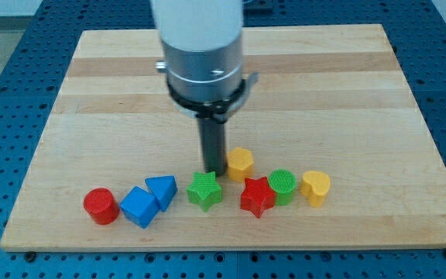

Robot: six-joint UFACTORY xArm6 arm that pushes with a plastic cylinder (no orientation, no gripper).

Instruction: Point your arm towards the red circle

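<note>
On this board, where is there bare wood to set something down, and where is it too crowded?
Bare wood spans the board along the view's top and down both sides of the arm. Crowded: the row near the view's bottom, from the red circle past the blue blocks, green star and red star to the yellow heart. My tip sits between the green star and the yellow block.

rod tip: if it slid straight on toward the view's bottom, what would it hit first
Probably the green star block: it lies just below my tip, slightly toward the view's left. Depth is unclear, so the tip might only graze its right points.
</note>
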